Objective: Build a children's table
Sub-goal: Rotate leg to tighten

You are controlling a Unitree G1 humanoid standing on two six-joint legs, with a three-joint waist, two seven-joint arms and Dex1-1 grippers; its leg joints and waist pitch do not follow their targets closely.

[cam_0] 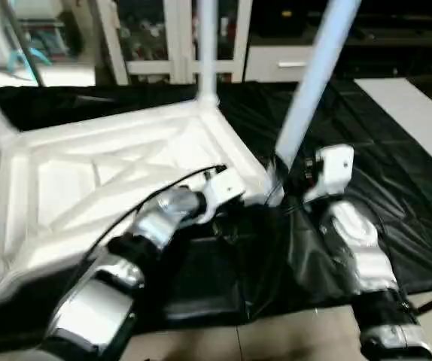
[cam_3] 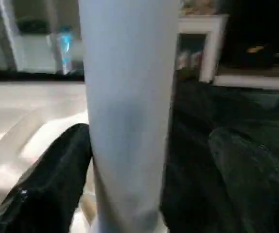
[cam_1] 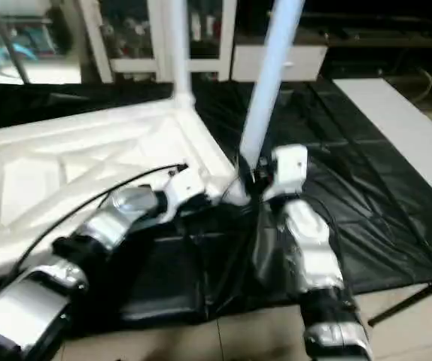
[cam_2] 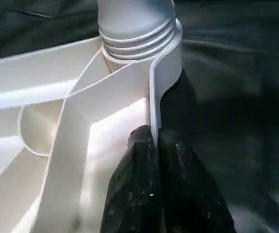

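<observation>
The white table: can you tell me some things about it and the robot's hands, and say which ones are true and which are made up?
1. The tabletop lies upside down, ribs showing. True.
2. The left gripper pinches the tabletop's rim. True.
3. The right gripper is clamped tight on the leg. False: its fingers stand apart with the leg between them.
4. No legs are in the sockets yet. False: a far leg already stands in its corner.
5. The tabletop rests on a black cloth. True.
</observation>
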